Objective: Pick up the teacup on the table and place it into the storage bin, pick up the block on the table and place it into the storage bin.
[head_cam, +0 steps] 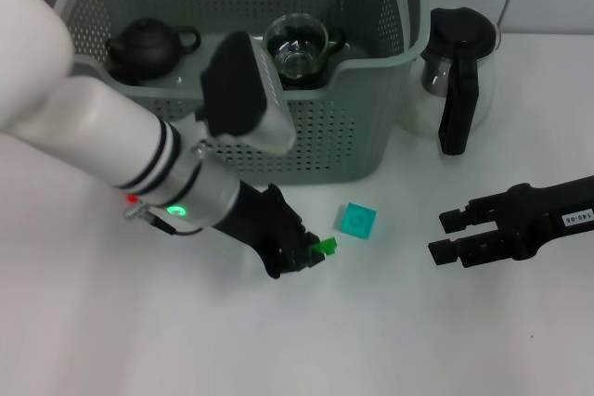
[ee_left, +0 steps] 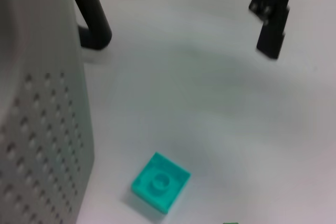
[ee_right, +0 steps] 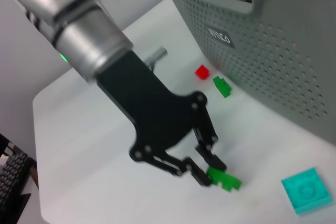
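My left gripper (head_cam: 311, 253) moves low over the table in front of the storage bin (head_cam: 325, 150), shut on a small green block (head_cam: 326, 247). The right wrist view shows its fingertips (ee_right: 203, 178) pinching that green block (ee_right: 224, 179). A teal block (head_cam: 356, 220) lies flat on the table just right of it, also visible as the teal block (ee_left: 160, 182) in the left wrist view. A clear glass teacup (head_cam: 297, 44) stands inside the bin. My right gripper (head_cam: 444, 236) hovers open to the right of the teal block, holding nothing.
A black teapot (head_cam: 145, 45) sits in the bin's left part. A glass pot with a black handle (head_cam: 457, 76) stands right of the bin. A red block (ee_right: 201, 71) and another green block (ee_right: 222, 86) lie by the bin's front wall (ee_right: 262, 61).
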You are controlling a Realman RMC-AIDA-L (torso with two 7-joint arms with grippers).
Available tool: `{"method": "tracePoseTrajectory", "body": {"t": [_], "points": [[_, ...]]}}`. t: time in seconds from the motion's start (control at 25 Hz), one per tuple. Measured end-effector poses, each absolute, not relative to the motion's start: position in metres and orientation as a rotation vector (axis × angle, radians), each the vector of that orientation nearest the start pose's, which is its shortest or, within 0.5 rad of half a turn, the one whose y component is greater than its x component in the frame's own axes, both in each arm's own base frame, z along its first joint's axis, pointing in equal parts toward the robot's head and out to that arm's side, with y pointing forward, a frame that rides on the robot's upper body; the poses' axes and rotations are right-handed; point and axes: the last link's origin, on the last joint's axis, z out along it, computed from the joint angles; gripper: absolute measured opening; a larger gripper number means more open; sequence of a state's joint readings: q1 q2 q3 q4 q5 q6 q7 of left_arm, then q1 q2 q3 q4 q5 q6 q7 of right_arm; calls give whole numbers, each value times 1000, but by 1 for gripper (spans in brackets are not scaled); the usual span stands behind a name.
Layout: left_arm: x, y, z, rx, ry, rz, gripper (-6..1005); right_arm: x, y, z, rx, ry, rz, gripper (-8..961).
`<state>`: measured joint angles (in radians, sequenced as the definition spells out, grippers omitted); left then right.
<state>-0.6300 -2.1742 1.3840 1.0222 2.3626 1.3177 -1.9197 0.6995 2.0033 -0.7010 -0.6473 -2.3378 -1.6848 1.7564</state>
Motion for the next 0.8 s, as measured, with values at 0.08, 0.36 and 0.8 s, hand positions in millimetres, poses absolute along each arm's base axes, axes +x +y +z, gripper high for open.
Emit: {"method": "tracePoseTrajectory", "body": {"t": [0.08,0.36,0.8], "points": [[-175,348,-70,-2990,-368,201,157,248,343,9,-2976,984,279,709],[-165,350,-14,-2982,-405,26,143,248,344,9,-2974,983,278,709],[-135,373,104,-2756,-313,-581,123,247,344,8,-2978,980,281,709]]}}
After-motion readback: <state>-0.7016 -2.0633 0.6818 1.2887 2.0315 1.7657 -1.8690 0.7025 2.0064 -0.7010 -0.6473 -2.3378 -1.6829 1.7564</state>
